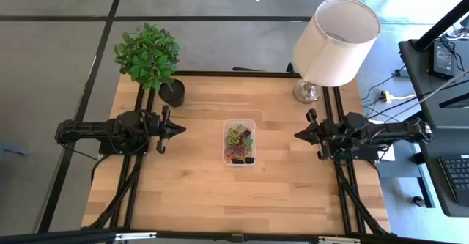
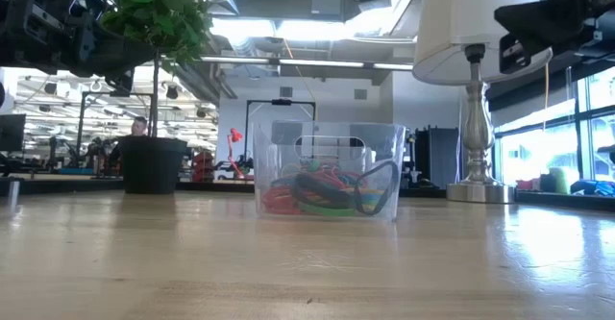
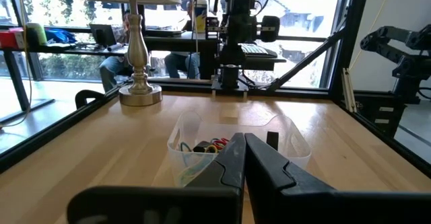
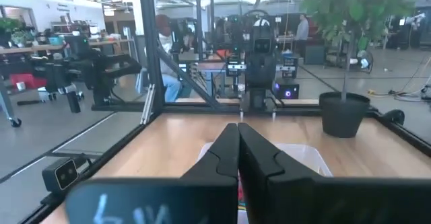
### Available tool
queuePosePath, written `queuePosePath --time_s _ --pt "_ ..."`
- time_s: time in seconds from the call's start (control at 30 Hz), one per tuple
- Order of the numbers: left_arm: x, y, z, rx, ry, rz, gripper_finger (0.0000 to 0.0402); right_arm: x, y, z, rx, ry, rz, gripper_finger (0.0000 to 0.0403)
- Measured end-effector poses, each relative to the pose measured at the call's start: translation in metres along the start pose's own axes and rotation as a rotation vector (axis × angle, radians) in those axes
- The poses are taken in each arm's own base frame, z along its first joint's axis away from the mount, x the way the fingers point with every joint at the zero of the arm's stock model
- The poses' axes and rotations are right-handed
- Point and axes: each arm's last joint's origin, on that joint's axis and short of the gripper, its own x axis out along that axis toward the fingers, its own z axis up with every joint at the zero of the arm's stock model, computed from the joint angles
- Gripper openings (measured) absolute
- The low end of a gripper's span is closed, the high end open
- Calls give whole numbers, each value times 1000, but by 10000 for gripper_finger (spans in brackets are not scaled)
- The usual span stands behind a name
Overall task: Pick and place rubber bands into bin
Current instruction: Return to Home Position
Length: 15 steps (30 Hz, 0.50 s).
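Two grippers, left gripper and right gripper, pinched closed, empty; park level, well off bin (rubber bands inside).

I can read no text anywhere; the pale marks on my right gripper are too blurred.
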Motion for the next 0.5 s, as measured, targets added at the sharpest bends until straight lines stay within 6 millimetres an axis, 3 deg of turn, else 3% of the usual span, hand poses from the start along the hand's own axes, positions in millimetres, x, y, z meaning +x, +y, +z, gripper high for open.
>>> queuePosePath --time_s 0.33,0.5 --pt "0 0 0 0 0 0 6 -14 2 11 -18 -120 -1 2" --pt "0 0 0 0 0 0 8 -15 0 -6 40 -132 -46 2"
